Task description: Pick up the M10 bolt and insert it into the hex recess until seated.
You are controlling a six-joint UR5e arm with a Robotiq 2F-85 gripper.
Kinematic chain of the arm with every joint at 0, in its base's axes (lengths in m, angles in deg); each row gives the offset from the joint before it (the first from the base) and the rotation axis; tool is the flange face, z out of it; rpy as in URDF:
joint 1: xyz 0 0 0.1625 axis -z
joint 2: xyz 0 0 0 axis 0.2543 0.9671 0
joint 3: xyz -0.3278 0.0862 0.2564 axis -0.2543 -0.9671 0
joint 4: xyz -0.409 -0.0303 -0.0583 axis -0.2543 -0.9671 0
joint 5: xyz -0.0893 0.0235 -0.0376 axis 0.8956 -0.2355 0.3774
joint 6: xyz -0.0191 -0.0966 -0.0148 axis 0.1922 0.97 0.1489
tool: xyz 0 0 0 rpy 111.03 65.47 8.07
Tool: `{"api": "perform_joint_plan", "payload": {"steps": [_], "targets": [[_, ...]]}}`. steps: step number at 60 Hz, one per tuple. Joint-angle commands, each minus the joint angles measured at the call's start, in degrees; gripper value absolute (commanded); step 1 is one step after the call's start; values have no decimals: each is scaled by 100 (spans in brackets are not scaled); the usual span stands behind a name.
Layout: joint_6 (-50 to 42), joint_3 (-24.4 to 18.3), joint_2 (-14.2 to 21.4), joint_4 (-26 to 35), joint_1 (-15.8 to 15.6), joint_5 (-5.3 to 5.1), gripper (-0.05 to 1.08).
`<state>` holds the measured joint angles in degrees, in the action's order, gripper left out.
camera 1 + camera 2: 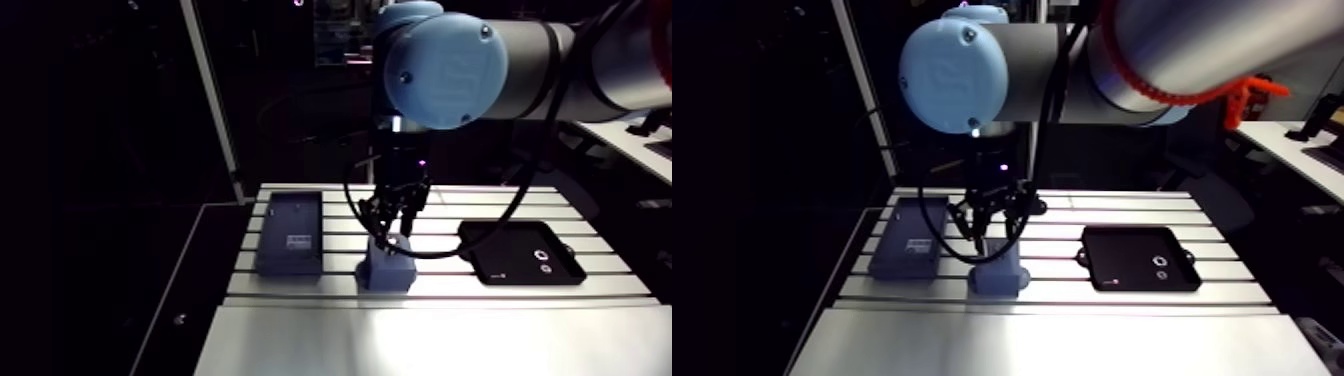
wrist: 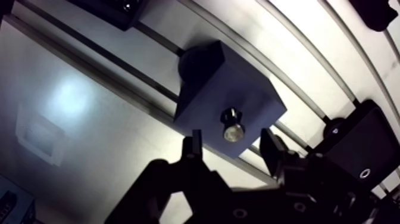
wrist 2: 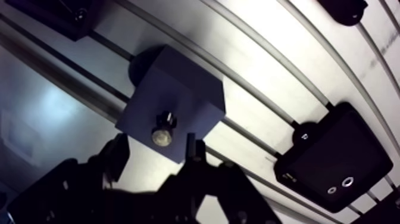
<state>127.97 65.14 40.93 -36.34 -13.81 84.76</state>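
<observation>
Shiny bolt (image 2: 232, 126) stands seated in top of blue block (image 2: 205, 89).

Mid-frame I see the bolt (image 2: 232, 126) standing in the blue block (image 2: 232, 83), with the gripper (image 2: 231, 146) spread, 2 fingers flanking it.

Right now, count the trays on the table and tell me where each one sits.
2. In the arm view a blue tray lies left of the block, and a black tray lies right of it. Others may lie outside the views.
</observation>
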Motion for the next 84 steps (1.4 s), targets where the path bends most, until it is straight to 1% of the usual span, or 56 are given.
{"api": "perform_joint_plan", "payload": {"steps": [1,36,40,41,42,44,45,46,49,50,51,52,53,54,56,59,62,63,64,66,67,68,69,70,75,80,81,84], "targets": [[41,8,6,-1,-4,6,1],[-24,8,57,-10,-4,7,1],[-69,1,75,-1,-4,-9,1],[-102,0,83,-1,-4,-18,1],[-189,-16,92,7,-4,-57,1],[-300,-18,93,8,-4,-62,1],[-300,-18,93,8,-4,-62,1],[-458,-18,94,0,-4,-33,1],[-646,-33,94,7,-4,-36,1],[-847,-28,94,8,-4,-15,2],[-847,-28,94,8,-4,-15,2],[-1033,-27,86,8,-4,4,2],[-1196,-27,78,8,-4,-16,4],[-1355,-5,76,8,-4,-4,5],[-1355,-5,76,8,-4,-4,5],[-1601,24,61,8,-22,-27,11],[-1685,33,44,0,-22,-13,14],[-1749,42,34,-1,-22,-18,18],[-1749,42,34,-1,-22,-18,18],[-1842,35,9,-41,-22,-12,24],[-1842,35,9,-41,-22,-12,24],[-1870,35,-1,-89,-22,-33,28],[-1870,35,-1,-89,-22,-33,28],[-1912,35,-10,-141,-7,-36,31],[-1991,51,-12,-207,-19,-52,33],[-2156,84,-19,-244,-22,-63,39],[-2194,94,-20,-247,-22,-48,39],[-2214,96,-21,-254,-7,-54,40]]}}
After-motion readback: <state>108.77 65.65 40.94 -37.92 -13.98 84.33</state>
